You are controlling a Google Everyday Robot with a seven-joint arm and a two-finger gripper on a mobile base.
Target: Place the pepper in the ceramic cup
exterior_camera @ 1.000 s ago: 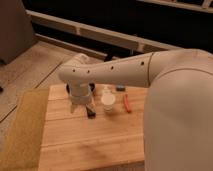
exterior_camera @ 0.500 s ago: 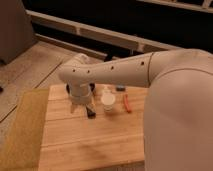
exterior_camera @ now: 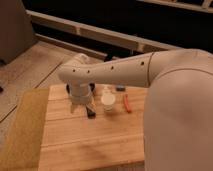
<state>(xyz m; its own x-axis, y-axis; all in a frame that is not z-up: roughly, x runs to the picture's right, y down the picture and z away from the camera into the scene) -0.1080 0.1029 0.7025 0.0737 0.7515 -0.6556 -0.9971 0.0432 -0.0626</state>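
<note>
The pepper (exterior_camera: pixel 127 103), a slim red-orange piece, lies on the wooden table right of the ceramic cup (exterior_camera: pixel 108 101). The small white cup stands upright near the table's middle. My gripper (exterior_camera: pixel 89 111) hangs well above the wood just left of the cup, its dark fingertips (exterior_camera: pixel 92 113) pointing down. It is open with nothing in it. About two cups' widths separate it from the pepper, with the cup in between. My white arm reaches in from the right and crosses above the table's back edge.
A small blue-grey block (exterior_camera: pixel 120 89) lies behind the cup and the pepper. A black pan (exterior_camera: pixel 93 88) is mostly hidden behind my wrist. The wooden table (exterior_camera: pixel 85 145) has a yellowish strip along its left side; dark rails run behind it.
</note>
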